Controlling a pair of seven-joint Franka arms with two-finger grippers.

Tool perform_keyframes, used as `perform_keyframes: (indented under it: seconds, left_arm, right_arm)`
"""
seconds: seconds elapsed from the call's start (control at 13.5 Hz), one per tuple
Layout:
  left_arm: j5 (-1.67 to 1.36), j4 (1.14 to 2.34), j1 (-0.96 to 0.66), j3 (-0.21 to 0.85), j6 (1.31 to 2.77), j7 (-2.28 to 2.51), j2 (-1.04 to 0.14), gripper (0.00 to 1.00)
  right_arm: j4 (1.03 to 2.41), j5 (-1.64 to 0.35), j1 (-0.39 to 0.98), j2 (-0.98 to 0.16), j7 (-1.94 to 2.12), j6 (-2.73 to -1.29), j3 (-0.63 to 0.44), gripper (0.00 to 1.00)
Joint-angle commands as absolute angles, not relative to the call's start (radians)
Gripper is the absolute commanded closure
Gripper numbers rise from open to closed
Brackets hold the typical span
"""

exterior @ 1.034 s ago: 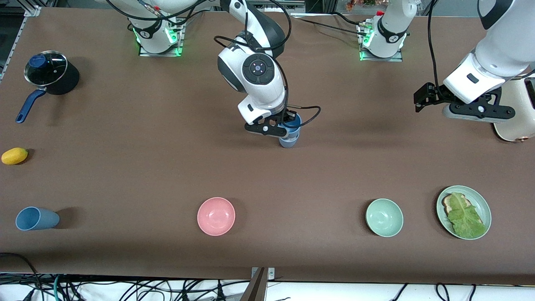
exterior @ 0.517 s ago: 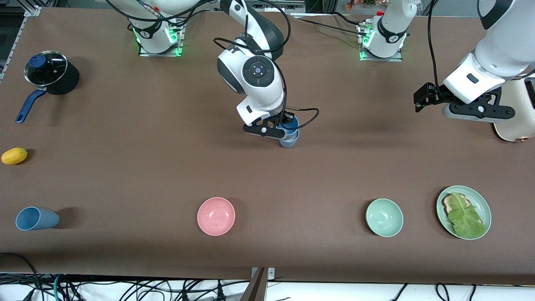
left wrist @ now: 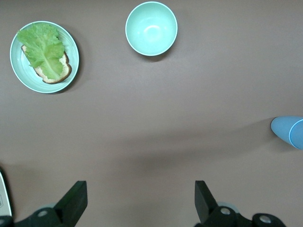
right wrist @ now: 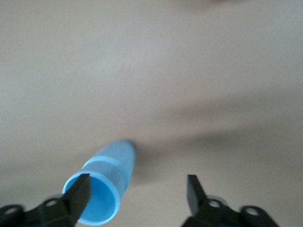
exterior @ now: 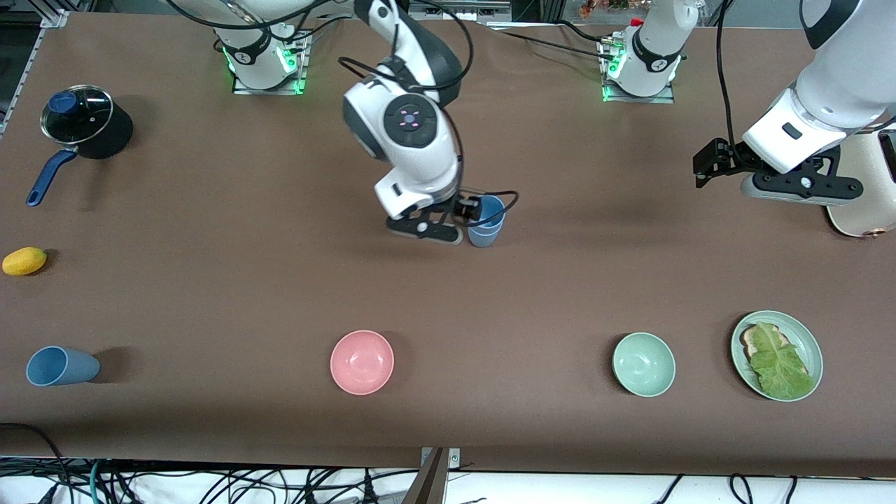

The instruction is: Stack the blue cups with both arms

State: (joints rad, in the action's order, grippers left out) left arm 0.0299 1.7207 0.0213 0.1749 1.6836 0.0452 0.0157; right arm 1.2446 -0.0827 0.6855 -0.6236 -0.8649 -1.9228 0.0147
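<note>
Two blue cups (exterior: 486,220) stand nested, one in the other, at the table's middle; they also show in the right wrist view (right wrist: 102,189) and the left wrist view (left wrist: 289,131). My right gripper (exterior: 425,231) is open and empty just beside the stack, toward the right arm's end; in the right wrist view (right wrist: 137,187) one finger is at the rim and the stack lies outside the gap. A third blue cup (exterior: 59,366) lies on its side near the front camera at the right arm's end. My left gripper (exterior: 801,187) waits open and empty, high over the left arm's end (left wrist: 139,189).
A pink bowl (exterior: 362,362), a mint-green bowl (exterior: 644,364) and a green plate (exterior: 808,336) with bread and lettuce sit along the edge near the front camera. A lidded black pot (exterior: 84,122) and a yellow fruit (exterior: 24,260) are at the right arm's end. A cream appliance (exterior: 864,203) stands by the left gripper.
My right gripper lowered the upper cup into the lower one, opened, and moved off the stack toward the right arm's end. The left arm has not moved.
</note>
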Motion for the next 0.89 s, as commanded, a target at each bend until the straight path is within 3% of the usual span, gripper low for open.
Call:
perform_keyframes:
  seconds: [0.0, 0.15, 0.37, 0.59, 0.81]
  left_arm:
    - [0.029, 1.692, 0.015, 0.169, 1.661, 0.023, 0.005, 0.0]
    - [0.029, 1.692, 0.015, 0.169, 1.661, 0.023, 0.005, 0.0]
    - [0.029, 1.692, 0.015, 0.169, 1.661, 0.023, 0.005, 0.0]
    - [0.029, 1.69, 0.014, 0.169, 1.661, 0.025, 0.005, 0.0]
    - [0.029, 1.692, 0.015, 0.169, 1.661, 0.025, 0.005, 0.0]
  right_arm:
    - [1.255, -0.09, 0.585, -0.53, -0.648, -1.809, -0.011, 0.0]
    - [1.261, -0.089, 0.533, -0.473, -0.579, -1.693, -0.029, 0.0]
    - [1.319, -0.089, 0.529, -0.376, -0.34, -1.58, -0.164, 0.0]
    - [1.477, -0.089, 0.529, -0.234, -0.218, -1.586, -0.267, 0.0]
    - [1.486, -0.074, 0.528, -0.207, -0.13, -1.569, -0.327, 0.0]
